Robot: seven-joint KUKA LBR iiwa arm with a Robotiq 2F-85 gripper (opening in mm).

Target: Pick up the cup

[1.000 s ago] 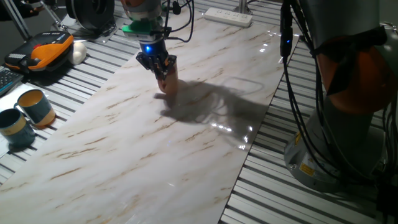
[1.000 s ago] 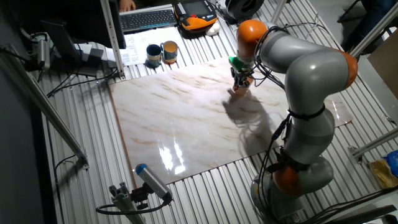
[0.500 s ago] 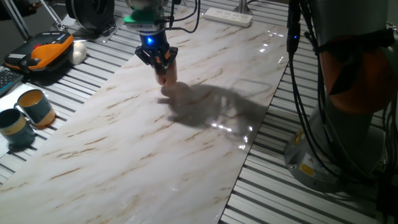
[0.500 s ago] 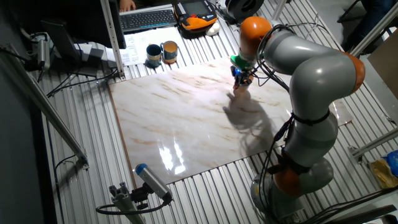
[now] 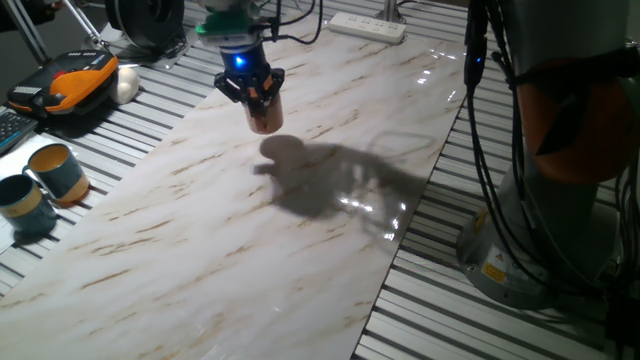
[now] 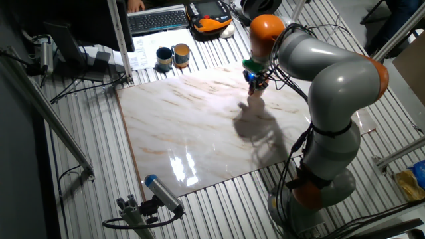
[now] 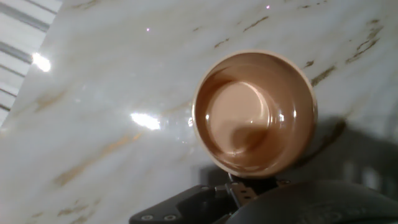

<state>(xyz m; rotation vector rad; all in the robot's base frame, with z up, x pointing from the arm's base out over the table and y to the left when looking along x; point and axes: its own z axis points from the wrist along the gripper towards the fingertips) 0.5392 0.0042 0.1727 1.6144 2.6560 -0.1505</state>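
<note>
The marble tabletop [image 5: 250, 230] spreads below my hand, one end cut off by the frame in one fixed view and only a patch of it showing in the hand view. My own arm [image 6: 332, 73] runs out of one fixed view at the top, so there I see little above the wrist. My hand [image 5: 250, 92] is closed on the cup [image 5: 265, 112], gripping it at the side; in the hand view the fingers are almost wholly hidden, with only dark metal showing at the bottom edge beside the cup's wall. The cup hangs just beneath my hand, upright, clear of the tabletop, with its shadow lying apart from it on the marble. From the hand view I look straight down into its lighter inside [image 7: 252, 115]. I cannot make out its handle in any view.
</note>
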